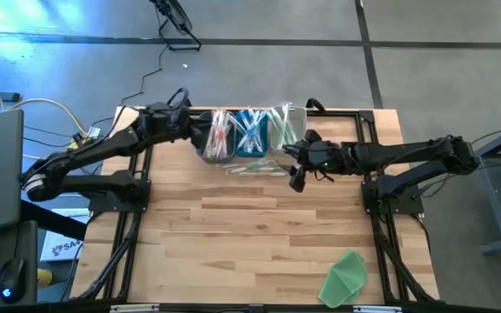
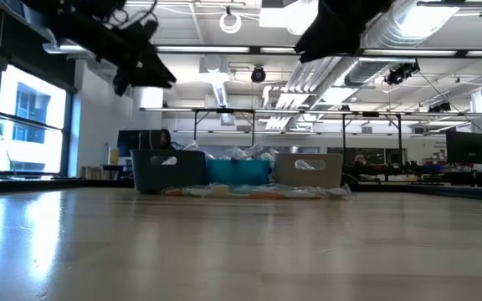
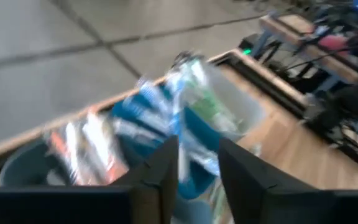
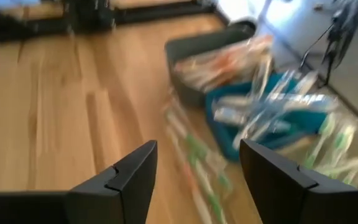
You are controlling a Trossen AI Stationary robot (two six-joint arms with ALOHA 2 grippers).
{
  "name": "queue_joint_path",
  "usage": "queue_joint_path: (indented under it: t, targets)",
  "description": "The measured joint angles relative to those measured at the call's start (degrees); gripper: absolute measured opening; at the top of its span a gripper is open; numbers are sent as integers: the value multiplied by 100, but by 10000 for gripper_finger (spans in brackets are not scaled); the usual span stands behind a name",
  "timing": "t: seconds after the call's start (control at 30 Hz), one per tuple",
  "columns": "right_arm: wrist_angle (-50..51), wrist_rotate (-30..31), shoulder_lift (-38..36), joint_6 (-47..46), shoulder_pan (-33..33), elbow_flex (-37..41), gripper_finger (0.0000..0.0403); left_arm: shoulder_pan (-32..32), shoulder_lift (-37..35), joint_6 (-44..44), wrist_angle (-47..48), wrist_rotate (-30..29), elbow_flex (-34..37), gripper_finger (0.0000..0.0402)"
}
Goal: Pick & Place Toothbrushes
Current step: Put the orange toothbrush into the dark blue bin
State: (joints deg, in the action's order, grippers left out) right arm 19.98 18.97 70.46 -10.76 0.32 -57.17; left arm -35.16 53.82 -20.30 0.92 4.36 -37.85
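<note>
At the desk's far edge [image 1: 233,217], toothbrushes [image 1: 249,130] fill three bins; a few lie loose just in front. Right gripper [image 1: 296,174] hovers spread, empty, beside the loose ones. Left gripper [image 3: 197,165] slightly parted, empty. I judge them light, stiff, slippery: pinch mid-handle.

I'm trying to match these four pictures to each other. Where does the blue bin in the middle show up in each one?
High view: blue bin, far table edge, middle of three.
Low view: blue bin, centre, between the dark bin and the pale bin.
Left wrist view, beyond the fingers.
Right wrist view.
Shared landmark: the dark bin holding orange toothbrushes.
</note>
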Motion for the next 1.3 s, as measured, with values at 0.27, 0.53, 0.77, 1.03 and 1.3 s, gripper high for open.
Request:
queue_joint_path:
  t: [0.27,0.53,0.77,1.03,1.3]
  targets:
    - [362,-158,37,-7,7,0,197,679,-1163,444,626,-493,0,21]
    - [330,-227,82,107,-4,-1,176,1411,-1881,611,909,-1132,0,5]
    - [-150,-456,363,256,78,-4,172,1919,-2332,723,1180,-1352,0,5]
    - [-513,-611,1031,1005,157,-4,172,2371,-2646,827,1305,-1588,0,5]
    - [-386,-1036,2090,1108,157,-2,172,2590,-2682,849,1316,-1611,0,6]
